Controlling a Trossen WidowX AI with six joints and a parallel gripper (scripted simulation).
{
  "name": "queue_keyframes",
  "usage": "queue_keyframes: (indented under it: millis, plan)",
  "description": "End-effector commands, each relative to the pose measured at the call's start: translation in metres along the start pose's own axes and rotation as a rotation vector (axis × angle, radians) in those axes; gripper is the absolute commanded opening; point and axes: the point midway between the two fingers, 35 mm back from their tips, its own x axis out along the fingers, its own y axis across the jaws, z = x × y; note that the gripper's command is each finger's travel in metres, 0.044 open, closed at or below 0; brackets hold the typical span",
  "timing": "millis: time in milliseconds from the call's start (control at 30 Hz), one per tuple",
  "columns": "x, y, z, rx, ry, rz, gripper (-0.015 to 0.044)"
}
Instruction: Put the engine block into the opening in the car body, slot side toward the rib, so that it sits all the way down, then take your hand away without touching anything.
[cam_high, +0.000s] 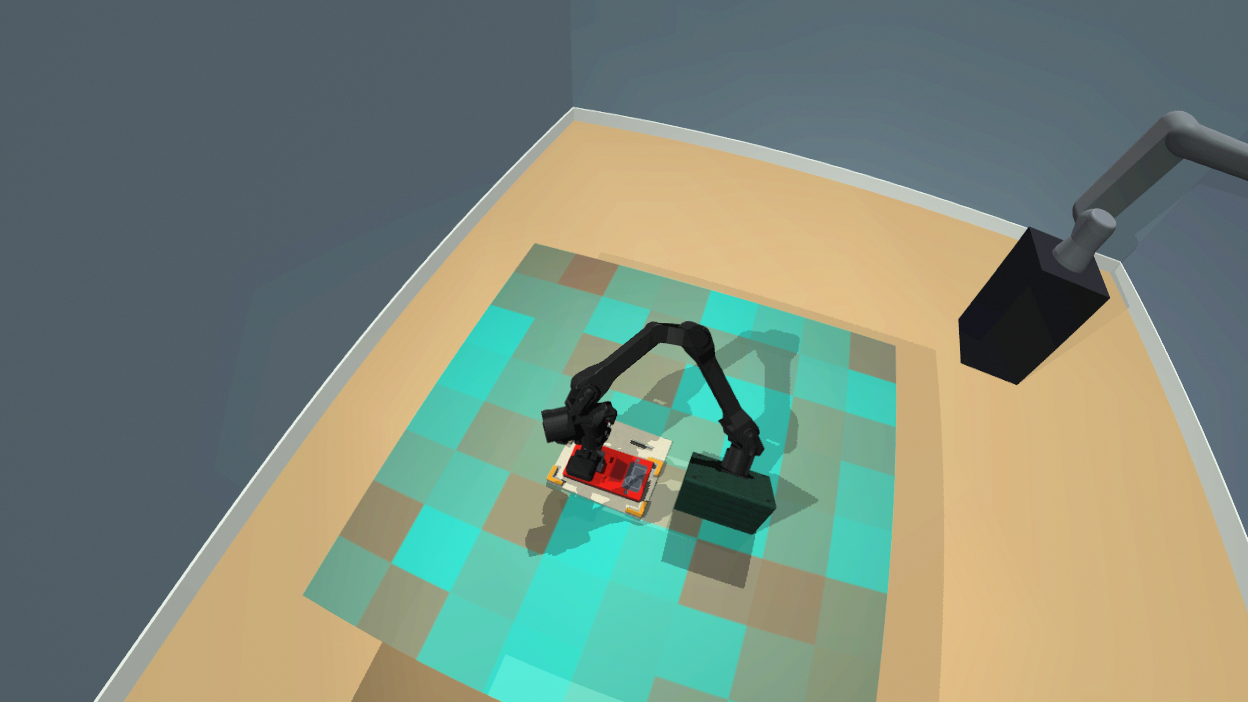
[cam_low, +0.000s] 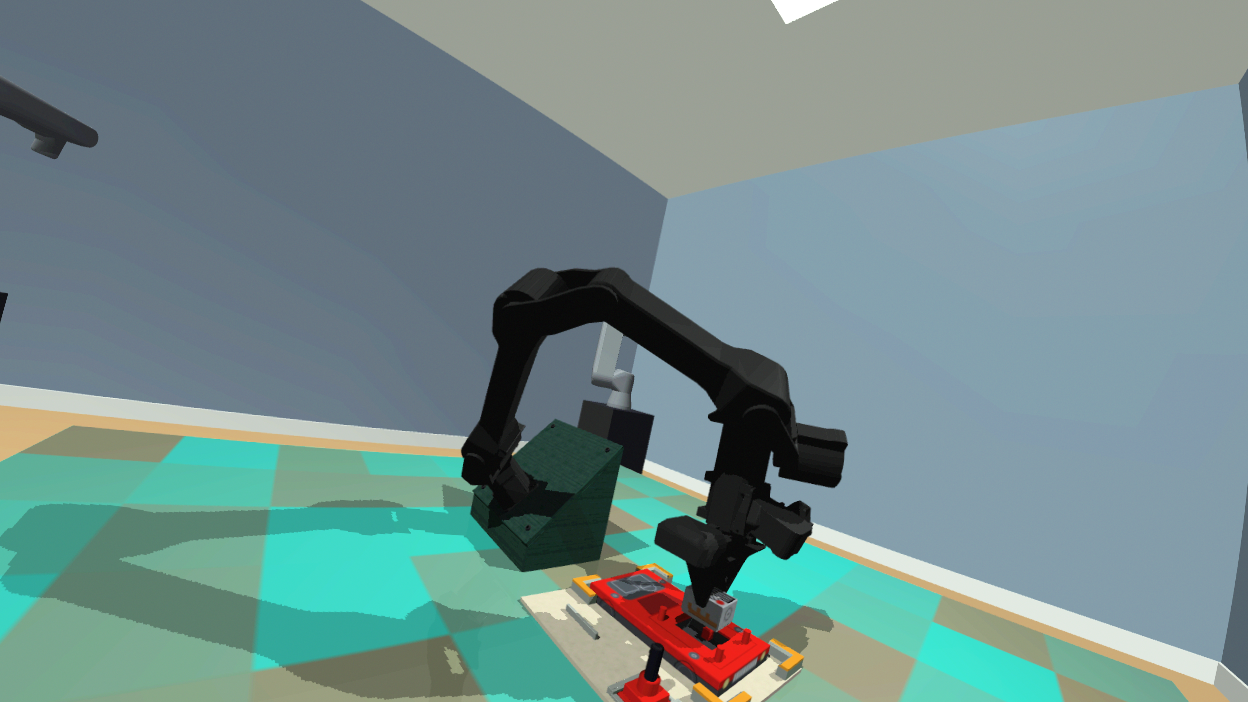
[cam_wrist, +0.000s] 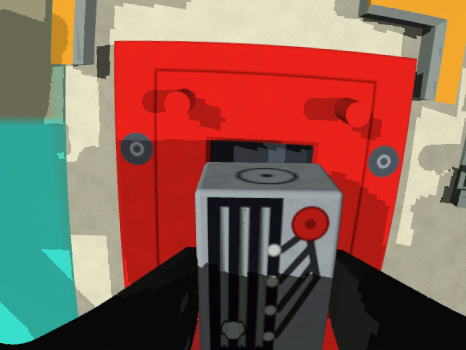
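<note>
The grey engine block is held upright between the black fingers of my gripper. The gripper is shut on it. The red car body lies below on a pale board. The dark opening shows just beyond the block's top edge in the wrist view. In the exterior view the block is over the opening, its lower edge above the body. A small red piece shows in the opening there; I cannot tell if it is the rib. The block's slot side cannot be made out.
Two red pegs stand up from the body close to the opening. Orange corner brackets surround it. A red piece with a black lever and a grey bar are beside the body. The arm's green base stands nearby.
</note>
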Motion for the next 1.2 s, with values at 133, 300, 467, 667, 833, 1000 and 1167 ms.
queue_keyframes:
  millis: [133,300,467,667,833,1000,1167]
  plan:
    - [0.0024,0.0003,-0.0001,-0.012,0.001,-0.001,0.0159]
    - [0.0035,0.0003,-0.0001,0.064,0.001,-0.001,0.0159]
    - [0.0046,0.0003,-0.0001,0.063,0.001,-0.001,0.0159]
    - [0.0059,0.0002,-0.0001,0.027,0.001,-0.001,0.0159]
    - [0.007,0.0003,-0.0001,0.011,0.001,-0.001,0.0159]
    - [0.0081,0.0002,0.0,0.017,0.001,-0.001,0.0159]
    - [0.0092,0.0002,0.0,0.025,0.001,-0.001,0.0159]
